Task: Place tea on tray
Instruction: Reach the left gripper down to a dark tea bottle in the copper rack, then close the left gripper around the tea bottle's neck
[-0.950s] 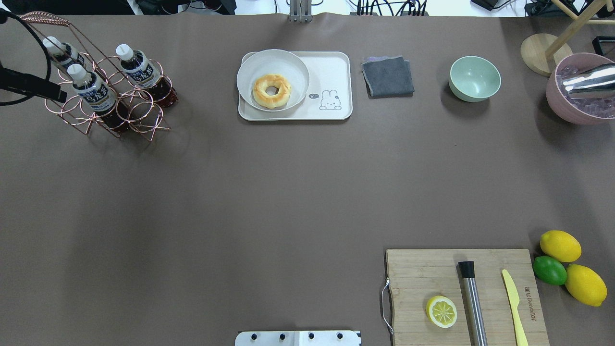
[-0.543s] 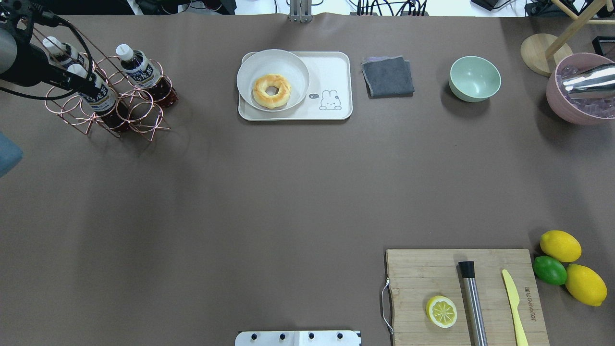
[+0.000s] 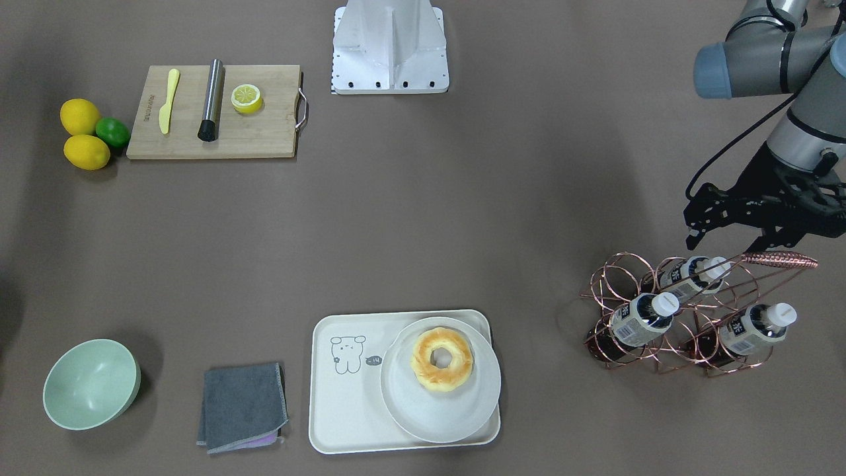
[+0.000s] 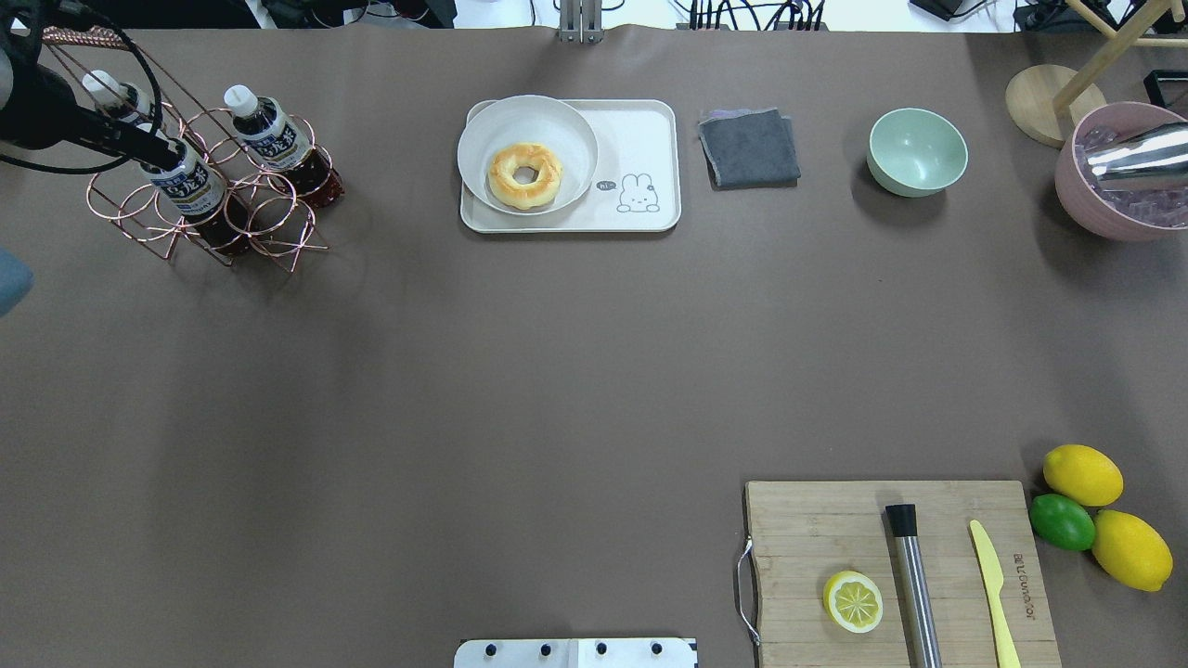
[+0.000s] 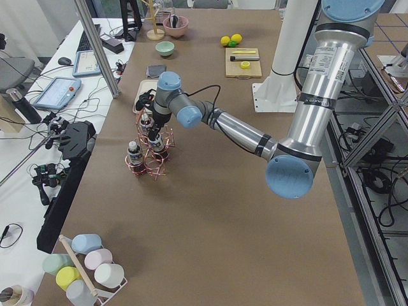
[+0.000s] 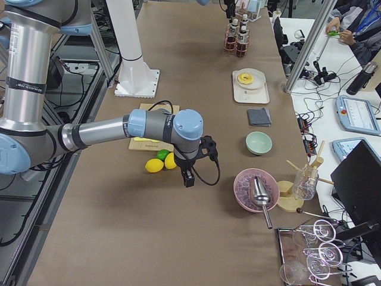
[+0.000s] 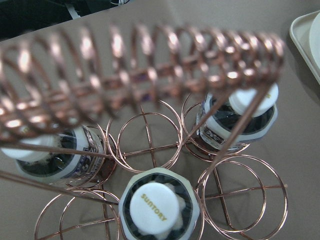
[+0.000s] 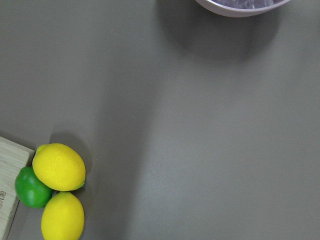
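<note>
Three tea bottles stand in a copper wire rack (image 4: 269,223) at the table's far left: one at the front (image 4: 190,186), one behind it (image 4: 116,97), one to the right (image 4: 269,130). They also show in the front-facing view (image 3: 694,274) and from above in the left wrist view (image 7: 157,210). My left gripper (image 3: 727,239) hovers open just above the front bottle's cap, beside the rack's coiled handle (image 3: 780,259). The cream tray (image 4: 640,139) holds a white plate (image 4: 571,125) with a doughnut (image 4: 525,174). My right gripper (image 6: 187,177) shows only in the right side view; it is open.
A grey cloth (image 4: 749,147), a green bowl (image 4: 917,151) and a pink bowl (image 4: 1104,213) with a metal scoop line the far edge. A cutting board (image 4: 817,529) with half a lemon, a muddler and a knife lies at the near right, lemons and a lime (image 4: 1062,521) beside it.
My left gripper has moved slightly over the rack. My right gripper has also moved slightly; nothing else has moved.
</note>
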